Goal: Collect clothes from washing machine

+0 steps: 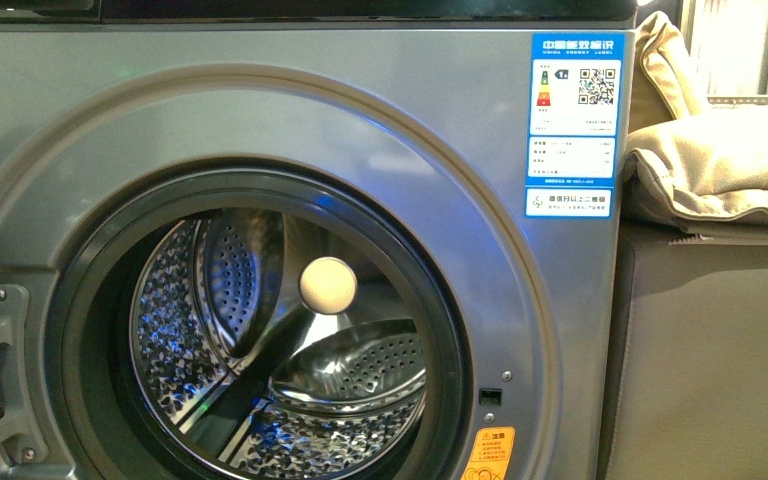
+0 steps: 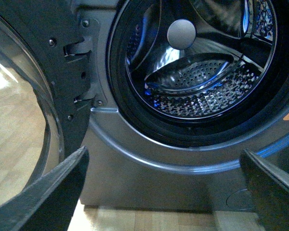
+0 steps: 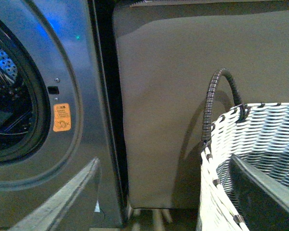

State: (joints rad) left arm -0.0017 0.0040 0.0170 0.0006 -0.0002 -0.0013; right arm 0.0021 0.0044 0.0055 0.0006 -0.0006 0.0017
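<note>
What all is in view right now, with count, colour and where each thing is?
washing machine: one, silver-grey, fills the front view, door swung open
drum: one, perforated steel, no clothes visible inside
energy label: one, blue, machine's upper front corner
warning sticker: one, orange, beside the porthole
cushions: beige, on the brown seat beside the machine
basket: one, white woven, dark handle, by the seat
left gripper: open, empty, facing the porthole
right gripper: open, empty, near the basket
</note>
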